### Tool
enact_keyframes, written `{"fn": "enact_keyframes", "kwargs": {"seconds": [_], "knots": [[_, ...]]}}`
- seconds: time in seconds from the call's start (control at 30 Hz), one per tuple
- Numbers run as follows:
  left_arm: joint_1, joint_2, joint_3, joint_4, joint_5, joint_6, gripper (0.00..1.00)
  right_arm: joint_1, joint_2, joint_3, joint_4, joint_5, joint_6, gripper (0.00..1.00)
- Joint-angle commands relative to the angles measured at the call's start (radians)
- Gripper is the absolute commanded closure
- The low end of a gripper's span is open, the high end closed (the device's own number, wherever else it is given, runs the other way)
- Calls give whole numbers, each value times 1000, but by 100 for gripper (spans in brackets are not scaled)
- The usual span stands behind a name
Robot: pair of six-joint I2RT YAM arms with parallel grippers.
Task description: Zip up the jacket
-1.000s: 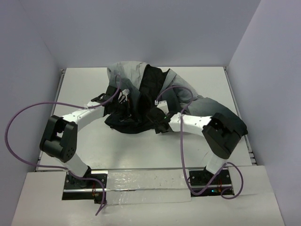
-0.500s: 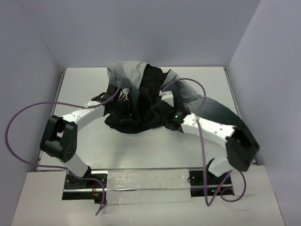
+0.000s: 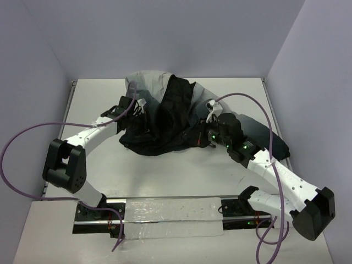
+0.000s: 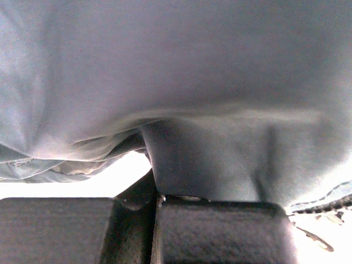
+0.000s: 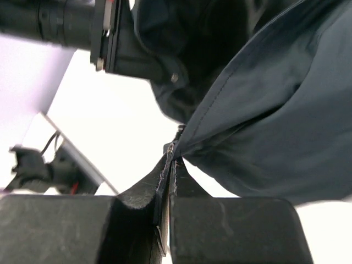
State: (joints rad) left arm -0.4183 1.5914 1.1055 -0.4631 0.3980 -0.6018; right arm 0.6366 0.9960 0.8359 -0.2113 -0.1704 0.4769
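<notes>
From above, I see the jacket [image 3: 165,113] heaped on the white bench [image 3: 99,91], my left hand [image 3: 136,107] at its left side, my right hand [image 3: 202,135] at its right. Left wrist view: fingers clamped on grey cloth. Right wrist view: fingers pinching a dark stitched edge

One jacket [image 3: 165,118] sits on one bench [image 3: 93,99], toward twelve o'clock. Two arms, the left arm [image 3: 88,135] from seven o'clock and the right arm [image 3: 280,176] from five, each end in one tool: left tool [image 4: 157,193], right tool [image 5: 171,157]. Two purple cables: left cable [image 3: 41,125] at nine o'clock, right cable [image 3: 247,95] at three.
</notes>
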Motion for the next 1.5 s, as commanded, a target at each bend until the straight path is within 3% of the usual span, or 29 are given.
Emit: {"fn": "enact_keyframes", "kwargs": {"seconds": [0.0,0.17,0.33,0.6,0.83,0.9,1.0,1.03,1.17,1.27,1.47], "knots": [[26,-34,-41,61,48,-1,100,-39,-3,-90,195,-258,61,100],[27,-42,-85,100,88,-17,100,-54,112,-238,445,-349,125,100],[32,-34,-83,100,78,-22,100,-55,219,-336,616,-282,214,100],[30,-1,-67,110,69,-35,100,-63,94,-452,491,-6,259,100],[21,57,-53,62,-53,8,100,-72,5,-452,456,-104,213,100],[21,57,-53,53,-46,17,76,-72,-41,-445,433,-129,201,100],[16,16,-49,42,-61,31,18,-81,-102,-410,374,-173,173,100],[16,1,-42,36,-65,38,9,-86,-118,-398,357,-190,164,100],[15,-33,41,-28,-96,63,2,-105,-161,-361,319,-242,148,100],[15,-63,89,-77,-143,79,2,-120,-169,-338,300,-261,143,100],[15,-195,178,-150,-208,96,14,-145,-207,-323,289,-284,145,100]]}}
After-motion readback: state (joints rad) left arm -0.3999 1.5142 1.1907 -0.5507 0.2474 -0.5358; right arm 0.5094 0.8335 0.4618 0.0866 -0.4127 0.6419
